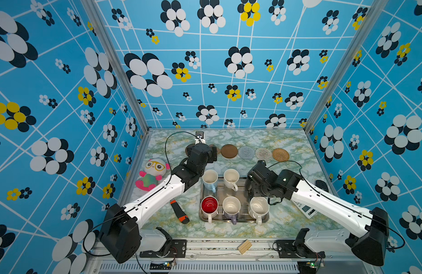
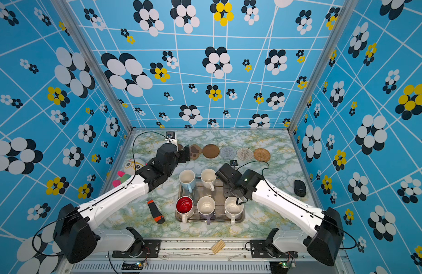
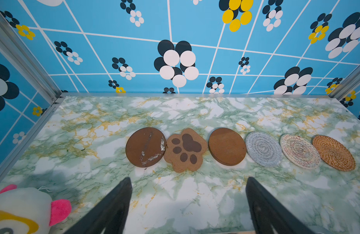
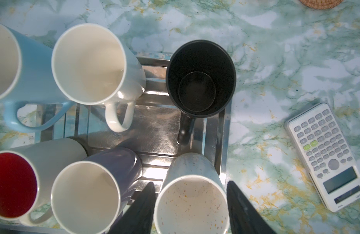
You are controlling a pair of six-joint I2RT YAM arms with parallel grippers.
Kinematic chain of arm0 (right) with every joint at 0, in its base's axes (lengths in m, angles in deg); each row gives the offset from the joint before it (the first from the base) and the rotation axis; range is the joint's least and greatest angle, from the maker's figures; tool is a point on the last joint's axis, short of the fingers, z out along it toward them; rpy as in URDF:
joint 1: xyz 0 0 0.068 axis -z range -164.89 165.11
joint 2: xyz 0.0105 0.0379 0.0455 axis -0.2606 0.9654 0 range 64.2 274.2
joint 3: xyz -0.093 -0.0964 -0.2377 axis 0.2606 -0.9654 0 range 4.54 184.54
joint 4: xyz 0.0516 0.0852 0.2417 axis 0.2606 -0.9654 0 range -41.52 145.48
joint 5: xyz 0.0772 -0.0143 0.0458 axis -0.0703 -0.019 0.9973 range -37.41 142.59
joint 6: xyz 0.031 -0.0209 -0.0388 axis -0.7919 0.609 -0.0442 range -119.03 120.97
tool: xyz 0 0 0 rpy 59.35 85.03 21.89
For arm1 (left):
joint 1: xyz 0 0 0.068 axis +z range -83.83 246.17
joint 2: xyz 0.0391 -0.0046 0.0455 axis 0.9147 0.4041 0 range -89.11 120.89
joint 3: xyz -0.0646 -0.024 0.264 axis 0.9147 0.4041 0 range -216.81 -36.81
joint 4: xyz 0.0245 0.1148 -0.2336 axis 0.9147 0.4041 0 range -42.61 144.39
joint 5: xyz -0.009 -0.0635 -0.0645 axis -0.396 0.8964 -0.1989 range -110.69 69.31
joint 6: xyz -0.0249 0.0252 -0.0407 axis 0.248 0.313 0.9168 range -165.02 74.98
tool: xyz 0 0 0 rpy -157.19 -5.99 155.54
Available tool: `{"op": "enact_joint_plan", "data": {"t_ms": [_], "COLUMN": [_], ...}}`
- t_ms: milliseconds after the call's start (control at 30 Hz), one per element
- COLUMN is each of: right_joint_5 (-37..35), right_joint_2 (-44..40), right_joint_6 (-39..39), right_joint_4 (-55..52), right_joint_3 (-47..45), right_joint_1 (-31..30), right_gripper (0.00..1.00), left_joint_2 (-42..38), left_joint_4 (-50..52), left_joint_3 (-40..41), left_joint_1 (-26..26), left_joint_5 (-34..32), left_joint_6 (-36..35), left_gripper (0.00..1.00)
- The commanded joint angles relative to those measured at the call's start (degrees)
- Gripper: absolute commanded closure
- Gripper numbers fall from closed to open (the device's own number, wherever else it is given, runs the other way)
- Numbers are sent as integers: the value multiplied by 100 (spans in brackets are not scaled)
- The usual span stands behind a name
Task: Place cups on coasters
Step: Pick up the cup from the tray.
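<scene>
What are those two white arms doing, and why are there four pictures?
They are two robot arms at a table. Two pictures look down from above; the other two come from little cameras on each wrist. Six mugs stand on a steel tray, and six coasters wait in a row behind. The left end effector is open and empty, facing the coasters. The right end effector is above the tray's right end, near a speckled cream mug; whether it squeezes the mug yet, I cannot tell. A plush toy and a calculator lie nearby.

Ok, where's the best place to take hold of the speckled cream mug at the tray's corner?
Its upper wall, from straight above: the speckled cream mug stands upright, handle facing the robot, and the lavender mug crowds one side. The right pincer is above the mugs.
</scene>
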Motion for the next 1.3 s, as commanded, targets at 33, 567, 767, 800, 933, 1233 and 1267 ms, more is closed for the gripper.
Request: {"op": "enact_joint_plan", "data": {"t_ms": [33, 567, 767, 800, 933, 1233, 1267], "right_joint_5": [-46, 127, 197, 213, 259, 472, 481], "right_joint_2": [248, 570, 625, 621, 594, 633, 641], "right_joint_6": [-68, -94, -113, -107, -78, -60, -51], "right_joint_4": [296, 630, 810, 816, 857, 1109, 1119], "right_joint_3": [28, -42, -133, -139, -199, -348, -354], "right_joint_1": [-32, 218, 277, 294, 374, 496, 504], "right_gripper": [42, 41, 41, 41, 41, 40, 39], "left_joint_2": [-116, -228, -291, -292, -292, -239, -243], "left_joint_4": [-89, -166, -273, -294, -335, -353, -353], "left_joint_3": [126, 292, 411, 433, 439, 429, 429], "left_joint_1": [85, 240, 411, 419, 437, 454, 455], "left_joint_5": [72, 173, 478, 495, 531, 584, 584], "left_joint_6": [-17, 40, 213, 224, 247, 227, 229], "left_gripper": [11, 10, 10, 10, 10, 10, 10]}}
